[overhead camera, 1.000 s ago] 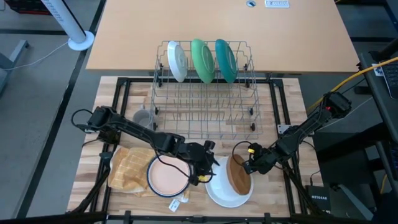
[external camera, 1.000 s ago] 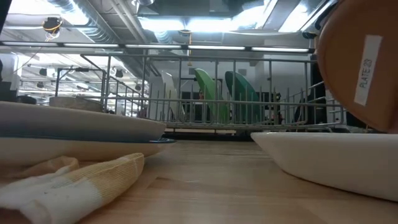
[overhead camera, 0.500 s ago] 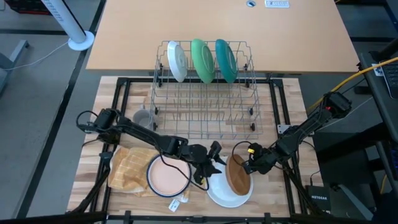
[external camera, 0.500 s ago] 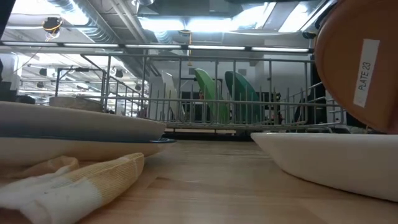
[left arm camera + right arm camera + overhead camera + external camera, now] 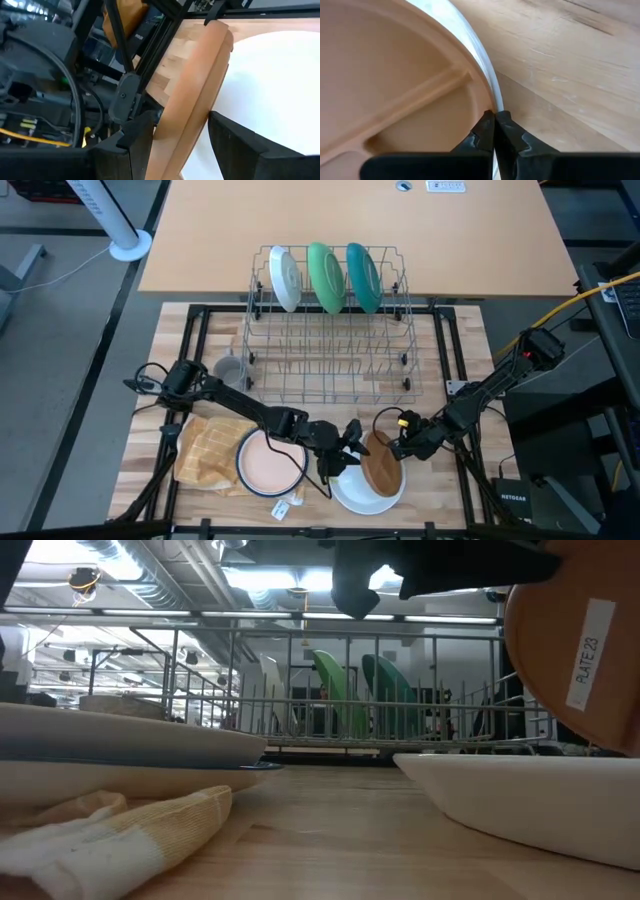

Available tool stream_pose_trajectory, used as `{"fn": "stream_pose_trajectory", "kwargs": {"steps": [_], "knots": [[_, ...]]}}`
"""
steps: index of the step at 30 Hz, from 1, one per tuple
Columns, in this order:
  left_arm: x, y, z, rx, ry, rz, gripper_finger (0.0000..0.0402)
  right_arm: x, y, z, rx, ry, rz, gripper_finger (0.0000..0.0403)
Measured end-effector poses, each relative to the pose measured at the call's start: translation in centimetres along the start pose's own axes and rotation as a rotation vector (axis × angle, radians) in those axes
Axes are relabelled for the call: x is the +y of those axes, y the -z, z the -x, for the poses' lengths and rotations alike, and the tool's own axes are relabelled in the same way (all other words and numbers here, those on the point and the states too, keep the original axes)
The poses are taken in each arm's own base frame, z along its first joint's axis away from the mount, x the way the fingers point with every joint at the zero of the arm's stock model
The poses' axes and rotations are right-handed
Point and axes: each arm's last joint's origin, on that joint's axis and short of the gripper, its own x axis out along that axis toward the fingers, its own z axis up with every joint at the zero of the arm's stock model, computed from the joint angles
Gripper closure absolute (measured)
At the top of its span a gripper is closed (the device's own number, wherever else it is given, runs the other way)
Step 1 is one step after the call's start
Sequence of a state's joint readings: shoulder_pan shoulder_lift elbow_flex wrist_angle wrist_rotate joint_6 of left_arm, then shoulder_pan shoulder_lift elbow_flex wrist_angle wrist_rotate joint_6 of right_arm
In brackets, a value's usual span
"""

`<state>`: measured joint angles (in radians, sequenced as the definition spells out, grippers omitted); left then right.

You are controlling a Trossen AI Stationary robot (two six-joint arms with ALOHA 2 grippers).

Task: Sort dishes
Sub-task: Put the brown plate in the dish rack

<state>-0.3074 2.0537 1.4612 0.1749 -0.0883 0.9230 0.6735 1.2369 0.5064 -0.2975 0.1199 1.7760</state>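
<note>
A brown plate (image 5: 383, 463) stands tilted over a white plate (image 5: 365, 495) near the table's near edge. In the low view the brown plate (image 5: 565, 650) carries a white label and rises above the white plate (image 5: 520, 800). My right gripper (image 5: 404, 443) is shut on the brown plate's rim. My left gripper (image 5: 351, 443) is open at the brown plate's left side. In the left wrist view its fingers (image 5: 137, 145) straddle the plate's edge (image 5: 192, 110). Whether they touch it I cannot tell. My right gripper pinches the brown plate's rim (image 5: 482, 107) on its far right side between the two fingers. It comes steeply down from the table's right. The plate sits tilted in the hold, with this rim raised above the white plate's rim (image 5: 485, 60).
A peach plate with a blue rim (image 5: 270, 463) lies partly on a yellow checked cloth (image 5: 208, 450) to the left. A grey mug (image 5: 230, 370) stands beside the wire rack (image 5: 330, 340). The rack holds white (image 5: 285, 278), green (image 5: 325, 276) and teal (image 5: 362, 277) plates upright.
My left gripper has moved toward the table's right, from beside the peach plate to the brown plate's left edge, and now shows at the top of the low view. The brown plate has stayed tilted in my right gripper.
</note>
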Motion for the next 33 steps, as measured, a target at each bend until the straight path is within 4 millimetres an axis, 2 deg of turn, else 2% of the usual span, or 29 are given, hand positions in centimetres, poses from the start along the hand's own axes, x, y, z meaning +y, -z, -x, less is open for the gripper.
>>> {"fn": "stream_pose_trajectory", "kwargs": {"steps": [6, 10, 18, 25, 29, 33], "knots": [[-0.1, 0.0, 0.0, 0.004, 0.007, -0.021, 0.0224, 0.3, 0.1, 0.0, 0.008, -0.029, -0.004, 0.0395], [-0.3, 0.2, 0.0, 0.021, 0.028, -0.027, 0.0225, 1.2, 0.2, 0.1, 0.024, -0.118, -0.014, 0.0395], [-0.4, 0.2, 0.0, 0.027, 0.030, -0.006, 0.0289, 1.7, 0.3, 0.2, 0.033, -0.172, 0.006, 0.0395], [-0.8, -0.3, 0.0, 0.054, 0.002, 0.098, 0.0295, 1.9, 0.4, 0.4, 0.034, -0.200, 0.045, 0.0395], [-1.3, -1.0, 0.1, 0.043, 0.011, 0.175, 0.0298, 2.2, 0.3, 1.3, 0.025, -0.251, 0.083, 0.0395], [-2.0, -1.9, 0.3, 0.026, 0.025, 0.207, 0.0298, 2.5, -0.1, 3.0, -0.033, -0.335, 0.121, 0.0395]]}}
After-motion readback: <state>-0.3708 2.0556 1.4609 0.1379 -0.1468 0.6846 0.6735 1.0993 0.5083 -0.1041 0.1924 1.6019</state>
